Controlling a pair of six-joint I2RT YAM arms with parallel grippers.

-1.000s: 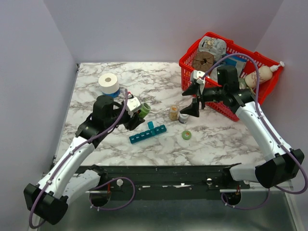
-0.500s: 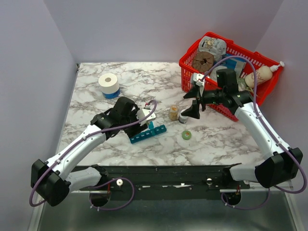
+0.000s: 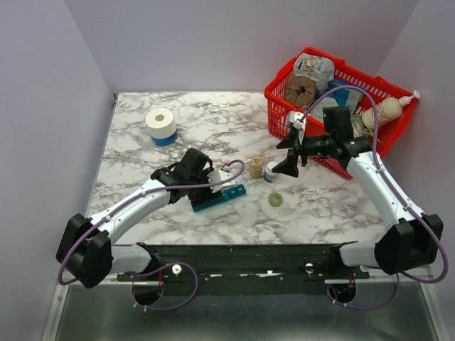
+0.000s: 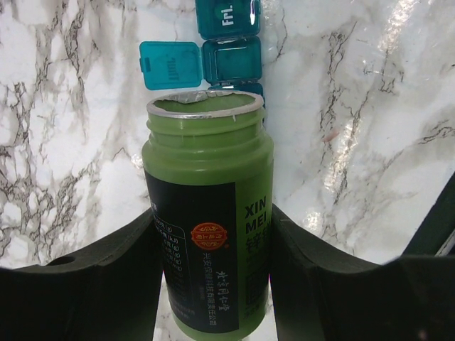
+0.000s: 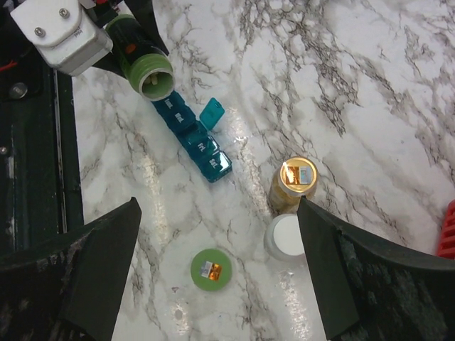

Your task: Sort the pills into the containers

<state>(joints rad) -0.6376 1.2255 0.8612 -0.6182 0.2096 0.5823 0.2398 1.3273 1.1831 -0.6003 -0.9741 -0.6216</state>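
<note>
The teal-blue pill organiser (image 3: 219, 198) lies at mid-table, one lid (image 4: 170, 65) flipped open over an empty compartment (image 4: 232, 60). My left gripper (image 3: 211, 182) is shut on an uncapped green pill bottle (image 4: 208, 213), tipped with its mouth (image 5: 151, 75) over the organiser's near end (image 5: 190, 132). A pale bit shows inside the mouth; no pills show clearly. My right gripper (image 3: 290, 151) is open and empty, hovering (image 5: 218, 207) above the table right of the organiser.
A loose green cap (image 3: 275, 200), an amber bottle (image 3: 256, 166) and a white-capped bottle (image 3: 271, 175) stand right of the organiser. A red mesh basket (image 3: 281, 87) of goods is at the back right. A white tape roll (image 3: 161, 123) is at the back left.
My left arm has lowered and turned the green bottle, bringing it down over the organiser's near end. My right gripper has shifted only slightly.
</note>
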